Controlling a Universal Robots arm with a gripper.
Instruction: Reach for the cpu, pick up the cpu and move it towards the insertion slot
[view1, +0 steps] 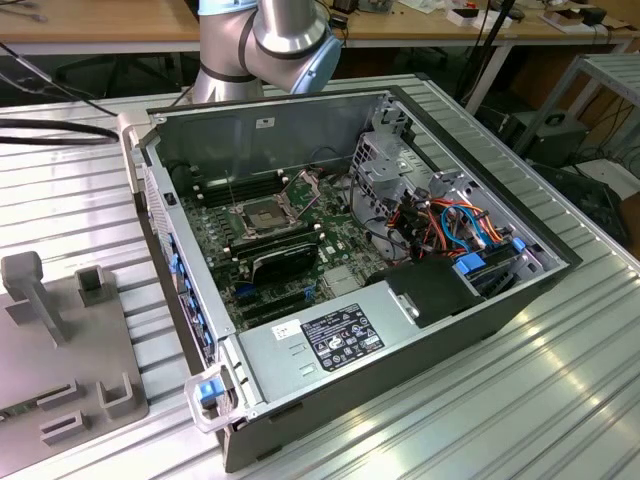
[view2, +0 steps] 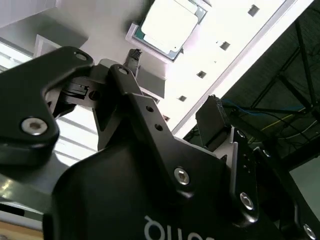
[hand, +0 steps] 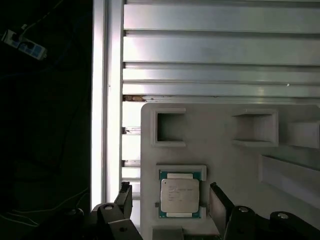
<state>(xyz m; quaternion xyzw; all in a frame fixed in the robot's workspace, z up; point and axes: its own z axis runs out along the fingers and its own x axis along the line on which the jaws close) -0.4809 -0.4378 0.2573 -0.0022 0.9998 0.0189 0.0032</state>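
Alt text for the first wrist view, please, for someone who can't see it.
The chip lies flat in a square recess of a pale grey tray, with the open gripper above it, one finger to each side and not touching. The tray sits on a ribbed metal table.

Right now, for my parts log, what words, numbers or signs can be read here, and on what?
No text reads clearly enough to quote.
cpu: faint lines of print, too small.
black label on the power supply: too small.
white sticker on the case wall: too small.
end effector: white letters, cut off at the picture's edge.
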